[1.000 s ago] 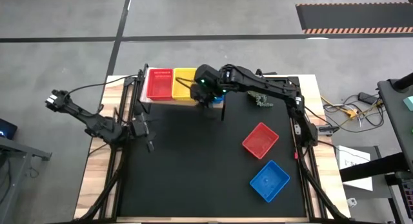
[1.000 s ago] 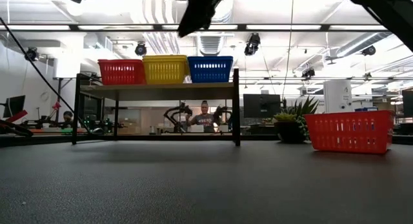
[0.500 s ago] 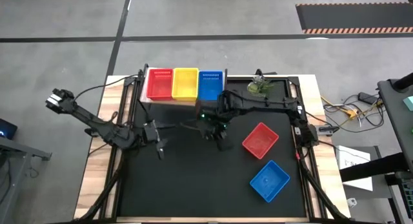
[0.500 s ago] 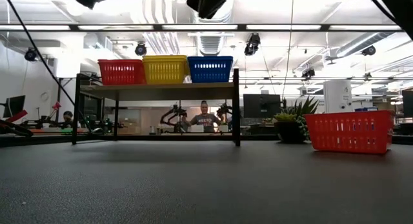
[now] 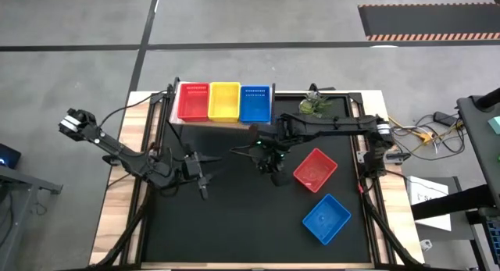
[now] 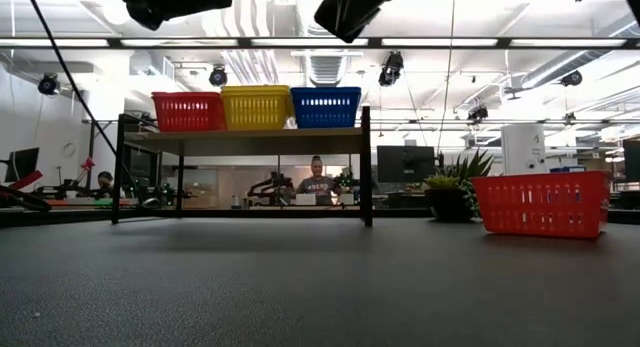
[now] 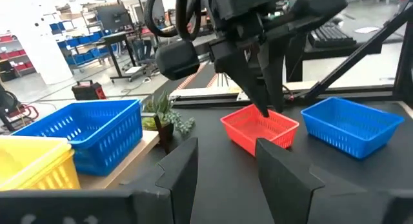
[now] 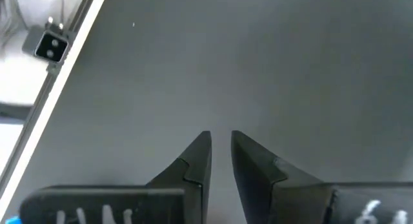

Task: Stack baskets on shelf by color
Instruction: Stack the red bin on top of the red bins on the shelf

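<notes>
Black tabletop: shelf far left carries three baskets; loose red basket and blue basket lie near right. Right gripper, empty, fingers nearly together, just beside red; a narrow approach could shove it. Left gripper parted, empty.

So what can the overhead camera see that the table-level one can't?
Only the overhead view shows the blue basket lying on the table near the front, plus both arms whole: the left pincer and the right pincer, each over bare black tabletop.

Only the table-level view shows the shelf's black legs and the room behind, with a person there.

Both show the red, yellow and blue baskets lined up on the shelf, the loose red basket and the plant.
</notes>
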Robot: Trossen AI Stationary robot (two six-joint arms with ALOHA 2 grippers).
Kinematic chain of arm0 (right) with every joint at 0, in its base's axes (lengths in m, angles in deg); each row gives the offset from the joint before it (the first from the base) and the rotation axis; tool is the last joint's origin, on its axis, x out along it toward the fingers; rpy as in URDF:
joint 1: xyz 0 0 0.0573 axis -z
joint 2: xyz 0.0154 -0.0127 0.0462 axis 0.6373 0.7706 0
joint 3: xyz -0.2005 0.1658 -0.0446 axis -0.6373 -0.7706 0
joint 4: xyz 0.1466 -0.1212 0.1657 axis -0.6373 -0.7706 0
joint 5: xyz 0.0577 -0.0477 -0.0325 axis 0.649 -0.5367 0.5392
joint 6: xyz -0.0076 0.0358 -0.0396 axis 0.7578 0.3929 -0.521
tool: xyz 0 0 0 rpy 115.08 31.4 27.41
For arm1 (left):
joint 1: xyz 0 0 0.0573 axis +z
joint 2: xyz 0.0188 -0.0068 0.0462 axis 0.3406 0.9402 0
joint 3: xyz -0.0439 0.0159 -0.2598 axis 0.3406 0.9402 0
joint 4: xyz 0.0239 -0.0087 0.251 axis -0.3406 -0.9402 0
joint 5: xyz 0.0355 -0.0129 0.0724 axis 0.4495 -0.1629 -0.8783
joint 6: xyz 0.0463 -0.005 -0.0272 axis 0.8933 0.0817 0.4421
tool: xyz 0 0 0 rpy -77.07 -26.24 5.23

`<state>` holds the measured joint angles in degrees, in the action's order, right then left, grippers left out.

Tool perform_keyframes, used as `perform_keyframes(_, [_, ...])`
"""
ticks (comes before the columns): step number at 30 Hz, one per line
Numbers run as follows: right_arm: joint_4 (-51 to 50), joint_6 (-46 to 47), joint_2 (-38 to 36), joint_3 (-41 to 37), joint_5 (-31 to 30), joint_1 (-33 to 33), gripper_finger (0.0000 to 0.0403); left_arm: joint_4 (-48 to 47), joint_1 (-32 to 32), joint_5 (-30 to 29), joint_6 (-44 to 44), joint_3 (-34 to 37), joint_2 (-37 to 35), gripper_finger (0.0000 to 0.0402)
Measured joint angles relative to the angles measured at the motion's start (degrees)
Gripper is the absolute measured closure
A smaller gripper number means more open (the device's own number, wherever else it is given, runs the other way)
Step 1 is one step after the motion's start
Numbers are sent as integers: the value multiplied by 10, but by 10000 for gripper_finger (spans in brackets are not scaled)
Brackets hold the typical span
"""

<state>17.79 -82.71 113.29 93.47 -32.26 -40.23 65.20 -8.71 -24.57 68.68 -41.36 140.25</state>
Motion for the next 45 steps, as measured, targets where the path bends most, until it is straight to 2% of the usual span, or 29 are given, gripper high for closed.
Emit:
perform_keyframes(13, [286, 44, -194, -311, -1, -4, 351, 17, 1, 0, 6, 0, -1, 262])
perform_keyframes(18, [364, 91, -256, -397, -9, -8, 351, 18, 2, 0, 19, 0, -1, 262])
perform_keyframes(22, [393, 129, -295, -447, -52, -31, 351, 21, 2, 0, 48, 0, -1, 262])
perform_keyframes(28, [423, 188, -330, -494, -139, -87, 351, 35, 2, 0, 101, 0, -1, 262])
perform_keyframes(33, [420, 255, -339, -501, -212, -129, 351, 45, 2, 0, 153, 0, -1, 262])
perform_keyframes(41, [393, 355, -337, -487, -293, -183, 351, 48, 3, 2, 251, 0, -2, 262])
perform_keyframes(45, [382, 409, -337, -484, -307, -195, 351, 51, 3, 2, 296, 0, -3, 262])
